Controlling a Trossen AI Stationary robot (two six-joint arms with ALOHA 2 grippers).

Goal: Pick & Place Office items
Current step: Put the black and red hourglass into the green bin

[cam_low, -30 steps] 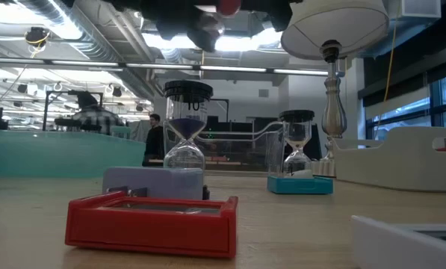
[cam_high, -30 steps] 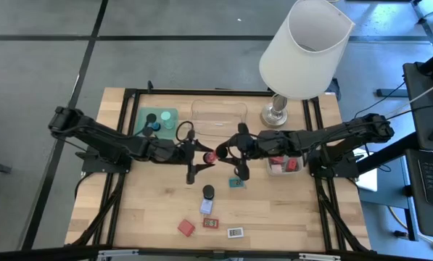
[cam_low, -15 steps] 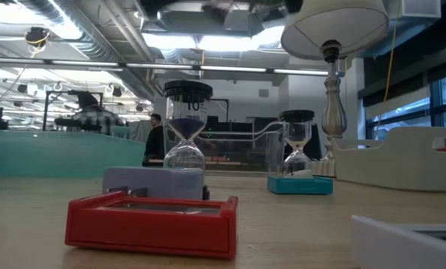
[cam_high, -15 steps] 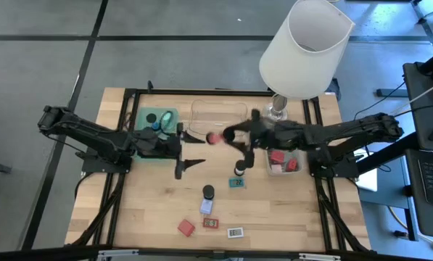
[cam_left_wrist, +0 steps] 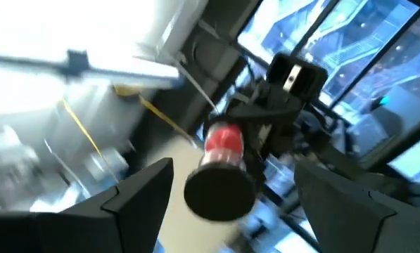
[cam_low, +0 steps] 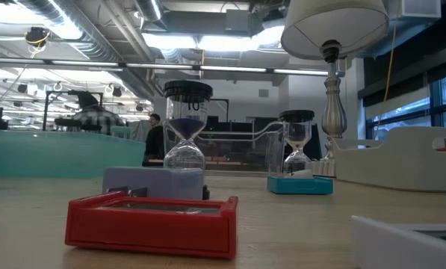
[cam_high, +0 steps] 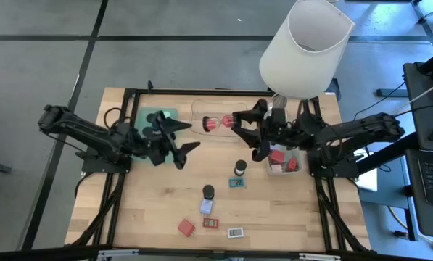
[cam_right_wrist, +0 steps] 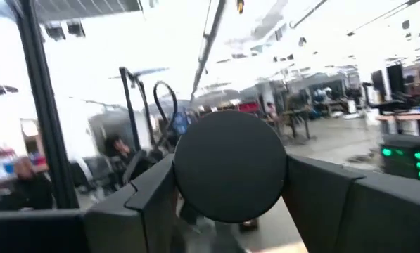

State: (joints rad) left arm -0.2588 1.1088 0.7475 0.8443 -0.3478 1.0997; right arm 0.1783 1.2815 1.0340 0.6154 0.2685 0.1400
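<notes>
In the high view my right gripper [cam_high: 235,123] is shut on a red-sand hourglass [cam_high: 216,123] with black end caps, above the clear tray [cam_high: 220,109]. The left wrist view shows that hourglass [cam_left_wrist: 222,161] end-on, out ahead of my open left gripper [cam_left_wrist: 231,176]. In the high view my left gripper [cam_high: 186,136] hovers by the green tray [cam_high: 157,119], touching nothing. More office items stand on the table: a purple-sand hourglass [cam_low: 187,127], a second hourglass [cam_low: 297,146] next to a teal block [cam_low: 299,184], and a red block [cam_low: 152,220]. My right gripper pinches the hourglass by the black end cap [cam_right_wrist: 231,165] nearest the wrist, one finger [cam_right_wrist: 150,200] on each side. The fingers come level from the table's right. The hourglass lies level along them, lifted clear, its free end [cam_high: 207,123] toward my left arm.
The big white-shaded lamp [cam_high: 303,43] stands on its base [cam_high: 276,112] just behind my right arm. A grey tray [cam_high: 283,164] holds red blocks. Nearer me lie a blue-grey block [cam_high: 207,207], a red block [cam_high: 186,228] and small labelled rectangles [cam_high: 235,233].
The two grippers were together at the table's middle with the red hourglass between them. They drew apart: my left gripper went back toward the green tray, open. My right gripper kept the hourglass, carried it toward the far edge over the clear tray and turned it level.
</notes>
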